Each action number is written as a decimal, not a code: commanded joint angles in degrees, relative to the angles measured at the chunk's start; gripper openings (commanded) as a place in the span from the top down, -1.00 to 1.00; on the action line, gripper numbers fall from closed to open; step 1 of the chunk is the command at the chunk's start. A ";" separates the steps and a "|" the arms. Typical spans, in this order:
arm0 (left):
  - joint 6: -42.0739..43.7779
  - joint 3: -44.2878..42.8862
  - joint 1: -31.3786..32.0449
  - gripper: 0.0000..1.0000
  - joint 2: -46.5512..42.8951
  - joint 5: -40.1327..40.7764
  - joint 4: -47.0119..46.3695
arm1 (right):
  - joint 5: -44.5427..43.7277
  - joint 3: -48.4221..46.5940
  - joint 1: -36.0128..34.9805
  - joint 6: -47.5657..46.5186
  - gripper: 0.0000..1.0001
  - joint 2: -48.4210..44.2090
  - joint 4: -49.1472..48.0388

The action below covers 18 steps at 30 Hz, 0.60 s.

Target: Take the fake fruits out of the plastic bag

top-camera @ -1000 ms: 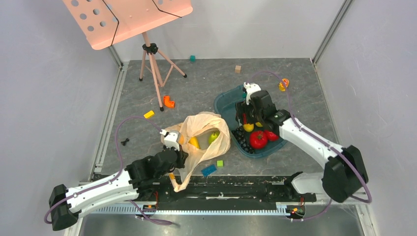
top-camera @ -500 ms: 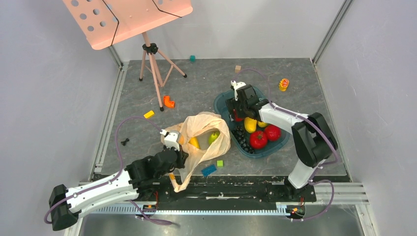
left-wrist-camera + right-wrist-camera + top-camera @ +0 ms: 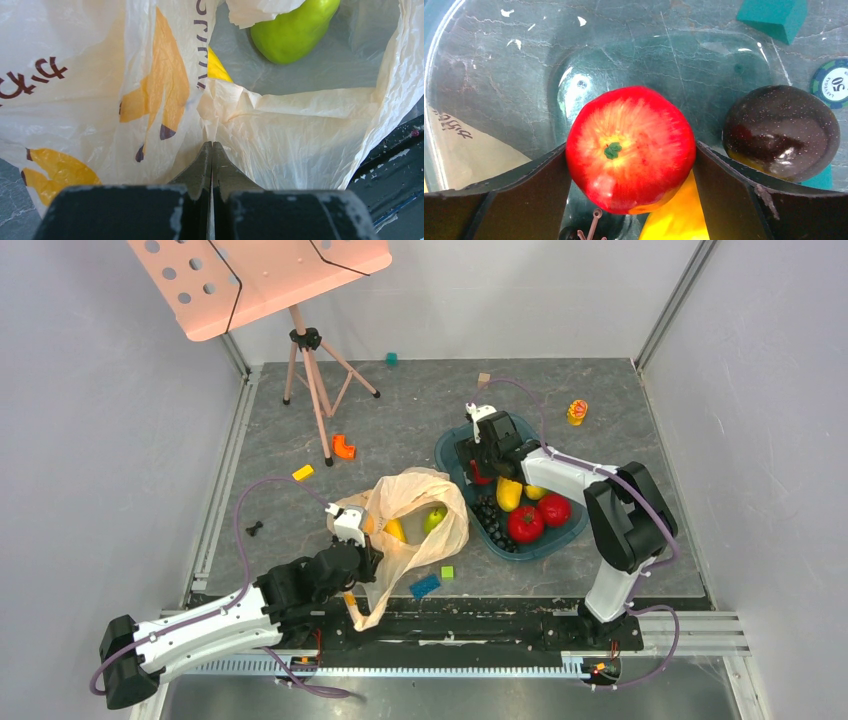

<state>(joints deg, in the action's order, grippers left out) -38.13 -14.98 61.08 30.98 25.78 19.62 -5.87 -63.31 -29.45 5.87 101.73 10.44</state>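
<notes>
Grey marbled tabletop point(image 3: 420, 400) boxed in by white walls, seen from above, with a peach music stand point(image 3: 300, 340) at upper left and a black rail point(image 3: 480, 625) along the bottom edge. Open grey surface lies across the top and down the left side, dotted with a few small blocks. At centre, near the rail, the cream bag point(image 3: 395, 490) lies with its mouth gaping; a green pear point(image 3: 434, 518) and a yellow piece point(image 3: 396, 530) sit inside, and one handle trails over the rail. Just right of the bag is a teal tray point(image 3: 447, 452) holding black grapes point(image 3: 490, 515) and yellow and red fruits. The left arm lies low from lower left toward centre, and the left gripper point(image 3: 212, 150) has its jaws pressed together, pinching a fold of the bag's near rim. The right arm rises from lower right, elbow bent high, forearm reaching up-left over the tray's upper-left end. The right gripper point(image 3: 630, 150) is open around a red apple point(image 3: 630, 135), letting it go on the tray floor. A dark plum point(image 3: 781, 131) sits just right of the apple.
</notes>
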 commanded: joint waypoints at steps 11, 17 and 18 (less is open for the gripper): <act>1.26 -1.54 -0.41 0.96 0.06 0.59 -1.69 | -2.19 -0.87 0.10 -1.37 -0.96 -10.33 1.95; 1.23 -1.71 -0.43 0.96 0.02 1.02 -1.52 | -0.04 5.70 0.01 0.94 -0.96 -24.23 2.40; 1.28 -1.72 -0.37 0.96 -0.10 1.03 -1.51 | 1.11 7.26 -0.03 1.26 -0.96 -26.52 2.44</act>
<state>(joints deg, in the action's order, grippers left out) -38.13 -14.98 61.08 31.03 25.80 19.62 -6.85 -60.18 -29.45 5.61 84.29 12.97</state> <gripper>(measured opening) 0.026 0.979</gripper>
